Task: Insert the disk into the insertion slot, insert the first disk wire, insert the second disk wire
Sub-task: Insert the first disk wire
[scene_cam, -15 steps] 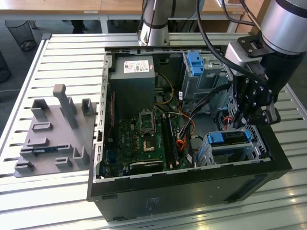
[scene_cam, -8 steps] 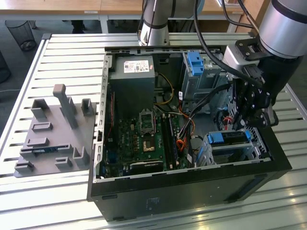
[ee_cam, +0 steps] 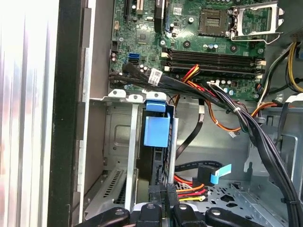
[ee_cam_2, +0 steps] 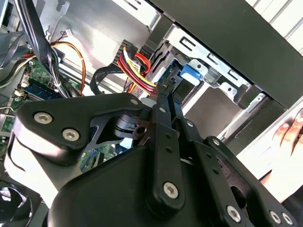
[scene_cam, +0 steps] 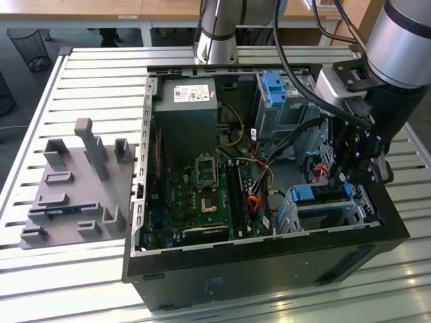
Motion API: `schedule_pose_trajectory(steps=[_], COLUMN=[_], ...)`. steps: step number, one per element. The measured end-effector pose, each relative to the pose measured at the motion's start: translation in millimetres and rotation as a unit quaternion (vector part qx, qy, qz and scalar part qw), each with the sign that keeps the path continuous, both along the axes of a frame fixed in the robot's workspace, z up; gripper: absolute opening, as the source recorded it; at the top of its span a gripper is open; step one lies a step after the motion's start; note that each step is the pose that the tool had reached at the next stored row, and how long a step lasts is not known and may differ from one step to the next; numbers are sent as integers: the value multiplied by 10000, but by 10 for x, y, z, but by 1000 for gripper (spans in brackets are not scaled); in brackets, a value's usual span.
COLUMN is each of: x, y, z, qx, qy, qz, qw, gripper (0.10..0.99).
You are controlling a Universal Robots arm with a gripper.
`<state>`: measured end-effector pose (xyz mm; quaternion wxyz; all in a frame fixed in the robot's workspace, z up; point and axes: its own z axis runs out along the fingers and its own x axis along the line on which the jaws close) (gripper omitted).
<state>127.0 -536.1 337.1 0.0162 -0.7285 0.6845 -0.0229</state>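
The disk [scene_cam: 322, 194], with its bright blue carrier rail, sits inside the insertion slot [scene_cam: 367, 210], the low silver cage at the case's corner on the exterior view's right. In the first wrist view the disk [ee_cam: 155, 130] stands edge-on in the cage [ee_cam: 118, 142]. My gripper [scene_cam: 340, 180] reaches down at the disk's rear end. Its fingertips [ee_cam_2: 164, 90] are pressed together on the black connector of a red-and-yellow disk wire [ee_cam_2: 137, 66], right at the drive's edge [ee_cam: 160, 193]. A second black disk wire with a blue tab [ee_cam: 210, 172] lies loose beside it.
The open case holds a motherboard [scene_cam: 202, 195], a power supply [scene_cam: 188, 111] and a taller grey bay with a blue latch [scene_cam: 276, 87]. Black cable bundles [ee_cam: 246, 123] cross near the cage. A grey fixture plate [scene_cam: 74, 195] lies on the slatted table at the exterior view's left.
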Motion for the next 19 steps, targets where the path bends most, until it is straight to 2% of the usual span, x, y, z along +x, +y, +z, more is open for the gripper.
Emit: schedule_pose_trajectory(steps=[19], x=[0], y=[-11], z=[-25], qx=[-2], qy=[0], qz=[-167], qw=[9999], gripper=[165])
